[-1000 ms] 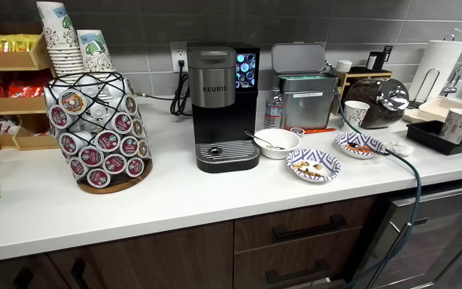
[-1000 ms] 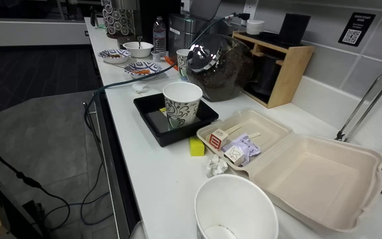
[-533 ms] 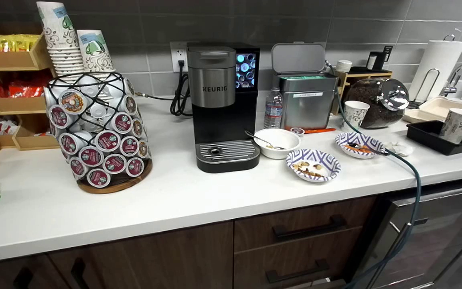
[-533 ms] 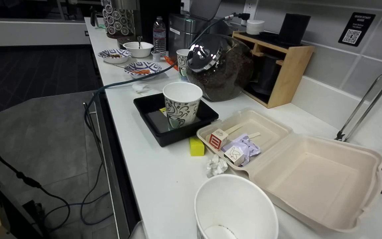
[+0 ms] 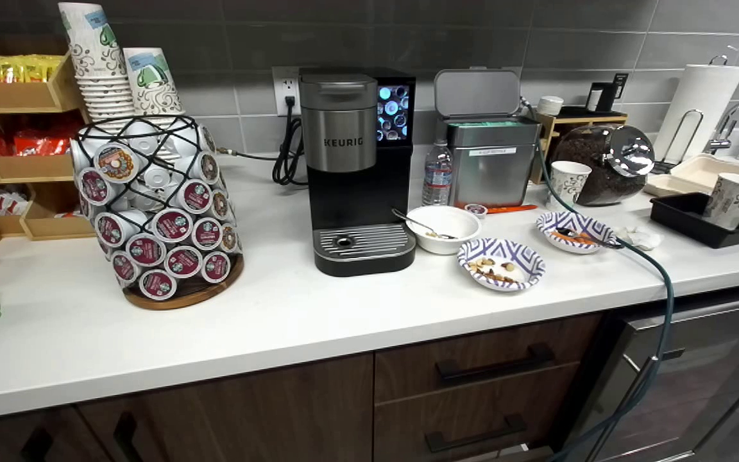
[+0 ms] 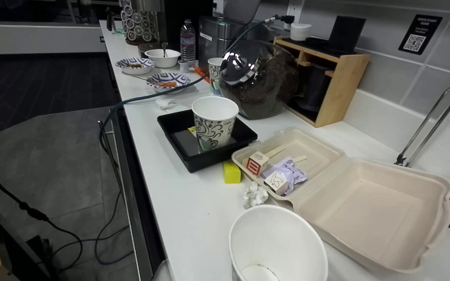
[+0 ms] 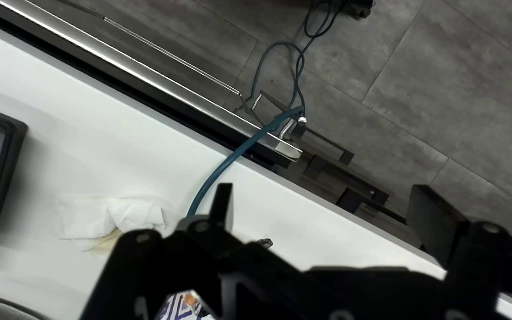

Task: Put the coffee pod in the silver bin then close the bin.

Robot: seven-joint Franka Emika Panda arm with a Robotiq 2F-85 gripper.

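On the tabletop (image 5: 280, 314), the silver bin (image 5: 494, 168) can be seen lid (image 5: 477, 93) up; fingers (image 7: 436, 222) are spread wide, nothing held. The coffee pod (image 5: 476, 210) is parked just in front of the bin, probably light and crushable, so best pinched gently by its sides.
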